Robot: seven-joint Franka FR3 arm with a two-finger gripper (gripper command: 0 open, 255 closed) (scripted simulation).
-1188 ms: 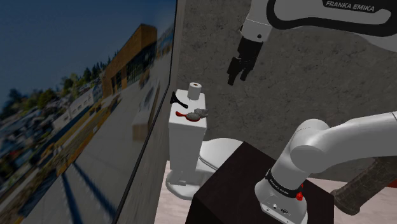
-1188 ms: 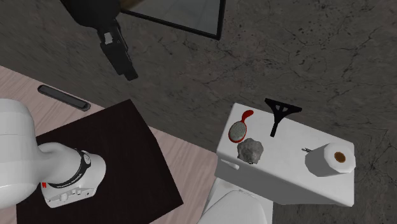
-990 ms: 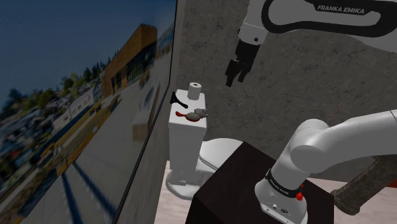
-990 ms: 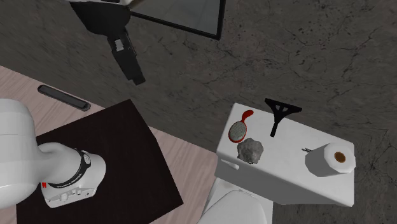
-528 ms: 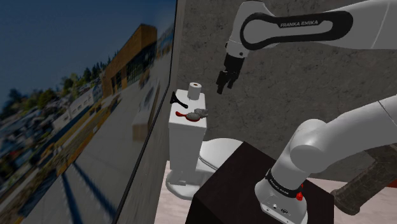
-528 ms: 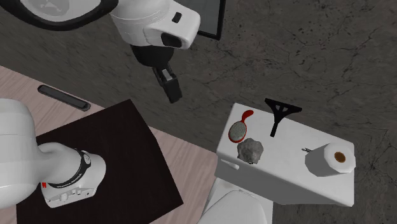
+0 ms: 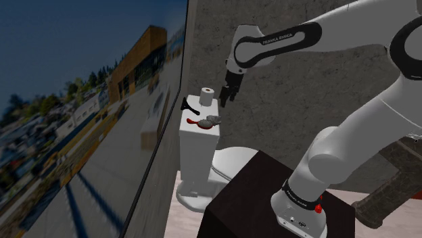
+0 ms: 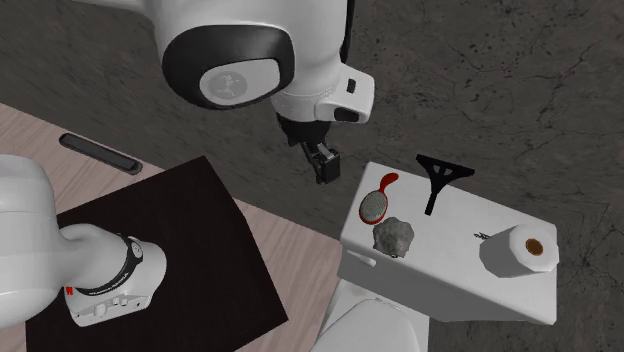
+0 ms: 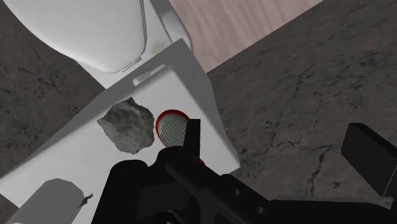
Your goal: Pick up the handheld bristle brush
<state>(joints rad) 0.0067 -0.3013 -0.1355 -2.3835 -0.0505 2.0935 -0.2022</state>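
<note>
While the claw (image 8: 323,168) hangs in the air just off one end of the toilet tank (image 8: 450,255), fingers wide apart with nothing between them, the red brush (image 8: 376,203) lies flat on the tank lid right at that same end. A grey lump (image 8: 395,236) sits on the lid just beside it, a paper roll (image 8: 520,250) at the lid's far end.
</note>
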